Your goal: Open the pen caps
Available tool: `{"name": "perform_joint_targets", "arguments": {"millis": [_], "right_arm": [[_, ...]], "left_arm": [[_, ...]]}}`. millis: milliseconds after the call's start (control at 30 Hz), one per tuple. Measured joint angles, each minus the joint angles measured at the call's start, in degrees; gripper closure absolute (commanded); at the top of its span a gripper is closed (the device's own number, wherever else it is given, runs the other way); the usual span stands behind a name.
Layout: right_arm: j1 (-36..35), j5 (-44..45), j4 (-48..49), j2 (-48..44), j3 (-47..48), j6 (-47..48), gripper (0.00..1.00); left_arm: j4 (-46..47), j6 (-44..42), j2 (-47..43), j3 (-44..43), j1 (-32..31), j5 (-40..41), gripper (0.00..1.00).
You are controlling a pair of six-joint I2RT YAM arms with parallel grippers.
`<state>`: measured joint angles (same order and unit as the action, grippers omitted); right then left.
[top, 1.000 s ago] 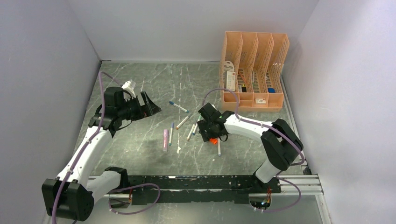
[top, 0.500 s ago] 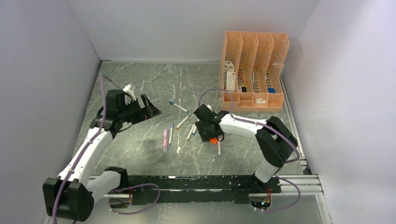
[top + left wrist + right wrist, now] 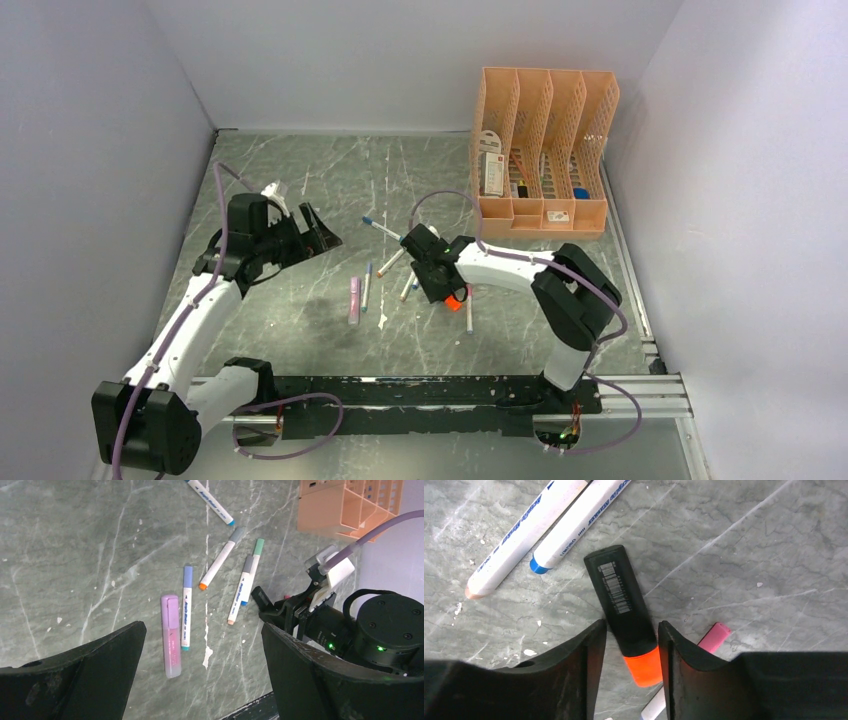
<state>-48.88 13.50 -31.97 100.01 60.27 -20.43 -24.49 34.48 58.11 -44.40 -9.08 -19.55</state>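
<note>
A thick black marker (image 3: pixel 621 597) with an orange cap (image 3: pixel 644 667) lies on the table. My right gripper (image 3: pixel 631 625) is open, low over it, one jaw on each side of the barrel near the cap with a narrow gap; it also shows in the top view (image 3: pixel 432 275). A pink cap (image 3: pixel 715 634) on a white pen lies just right of it. My left gripper (image 3: pixel 202 630) is wide open and empty, hovering above a pink-purple highlighter (image 3: pixel 170 635) and a purple-capped pen (image 3: pixel 186 605). Several more white pens (image 3: pixel 218 562) lie nearby.
A peach slotted desk organizer (image 3: pixel 545 150) stands at the back right, holding small items. Two white pens (image 3: pixel 574 522) lie just beyond the black marker. A lone pen (image 3: pixel 383 229) lies farther back. Grey walls close in left, back and right.
My right gripper has slid left along the black marker, which has shifted slightly left with it. My left arm has barely moved.
</note>
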Motion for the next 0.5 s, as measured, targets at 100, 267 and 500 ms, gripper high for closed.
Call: {"name": "perform_joint_targets", "arguments": {"millis": [100,267,500], "right_arm": [[0.00,-0.37,-0.04,0.13,0.07,0.22,0.83],[0.02,-0.46,-0.39,-0.22,0.07,0.44,0.91],[0.35,-1.77,-2.91,-4.52,1.36,0.52,0.92]], "left_arm": [[-1.01,-0.07,0.07,0.00,0.00,1.09,0.01],[-1.31,-0.20,0.50,0.00,0.00,1.38,0.05],[2.25,0.17,1.60,2.38,0.04,-3.76,0.06]]}}
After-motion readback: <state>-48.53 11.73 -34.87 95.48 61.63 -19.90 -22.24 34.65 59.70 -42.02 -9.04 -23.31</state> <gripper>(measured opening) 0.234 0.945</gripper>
